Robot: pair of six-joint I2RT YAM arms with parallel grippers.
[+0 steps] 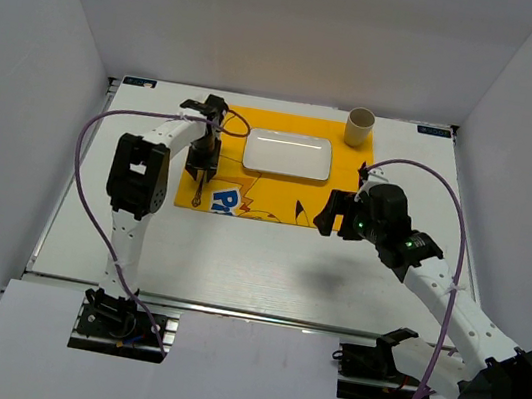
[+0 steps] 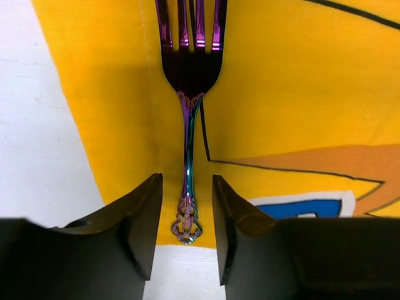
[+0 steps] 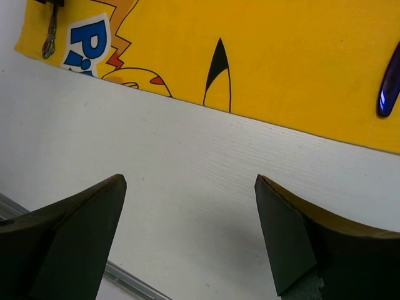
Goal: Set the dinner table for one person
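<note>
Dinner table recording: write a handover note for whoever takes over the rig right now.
Left gripper: open, jaws astride the fork handle without touching it.
Right gripper: open, empty, above the dinner table beside the yellow mat.
Placed: plate on the mat, fork at its left edge, cup at its far right corner.
A dark utensil on the mat's right is barely in view.
To do: raise the left gripper clear; probably check that right side.

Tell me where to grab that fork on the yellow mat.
Take the fork by its slim handle near the ornate end, from straight above, jaws across its width. It lies flat on the mat, and the left gripper straddles that spot.
</note>
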